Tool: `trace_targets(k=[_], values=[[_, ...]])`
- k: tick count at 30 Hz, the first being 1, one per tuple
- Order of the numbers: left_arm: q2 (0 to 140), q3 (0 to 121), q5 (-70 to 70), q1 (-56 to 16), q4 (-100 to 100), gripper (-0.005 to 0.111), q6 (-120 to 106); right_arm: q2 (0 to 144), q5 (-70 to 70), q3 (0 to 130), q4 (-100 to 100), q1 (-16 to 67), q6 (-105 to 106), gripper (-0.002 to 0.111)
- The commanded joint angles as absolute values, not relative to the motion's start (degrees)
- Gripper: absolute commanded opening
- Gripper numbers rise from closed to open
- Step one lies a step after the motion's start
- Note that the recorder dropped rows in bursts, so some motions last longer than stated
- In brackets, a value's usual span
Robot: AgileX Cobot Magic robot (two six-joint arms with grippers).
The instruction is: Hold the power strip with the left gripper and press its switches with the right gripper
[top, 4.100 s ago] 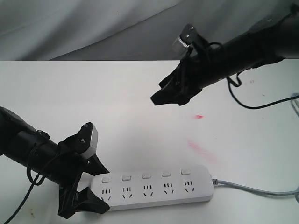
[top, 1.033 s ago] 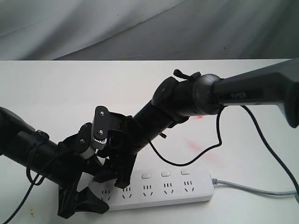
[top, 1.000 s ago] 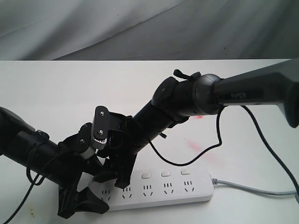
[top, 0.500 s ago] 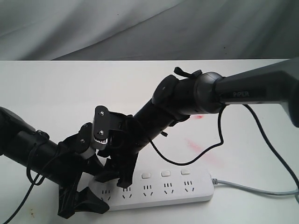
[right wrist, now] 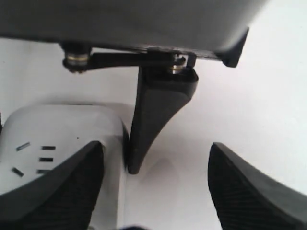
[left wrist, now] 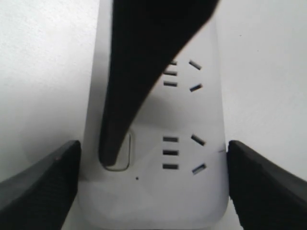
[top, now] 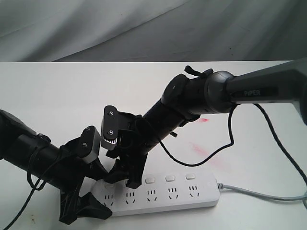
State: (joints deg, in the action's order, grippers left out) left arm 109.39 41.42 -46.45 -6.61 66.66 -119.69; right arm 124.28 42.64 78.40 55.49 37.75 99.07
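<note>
Exterior view: power strip (top: pixel 172 194) flat on white table (top: pixel 72 96), bottom centre, grey cord (top: pixel 259 194) off its right end. At left end, left gripper (top: pixel 101 196) clamps it, 1 finger on each long side. From right, right gripper (top: pixel 122 179) reaches across, jaws spread, tips down by 2 leftmost buttons; 3 switches (top: pixel 170 178) uncovered.

Left wrist view: both pads (left wrist: pixel 38 191) touch strip's sides; 1 right-gripper finger tip sits on end switch (left wrist: pixel 124 154).

Right wrist view: jaws wide, holding nothing; strip's rounded end (right wrist: pixel 62 129) under 1 finger.
</note>
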Motion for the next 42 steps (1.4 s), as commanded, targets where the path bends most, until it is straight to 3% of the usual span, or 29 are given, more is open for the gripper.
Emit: trace_targets(k=[1, 42], values=[[109.7, 41.5, -46.3, -6.9, 66.7, 0.031, -120.0, 124.4, 42.8, 77.7, 53.9, 37.6, 99.3, 0.059], [109.7, 41.5, -46.3, -6.9, 66.7, 0.031, -120.0, 127.4, 40.0, 77.7, 47.8, 38.9, 95.4, 0.059]])
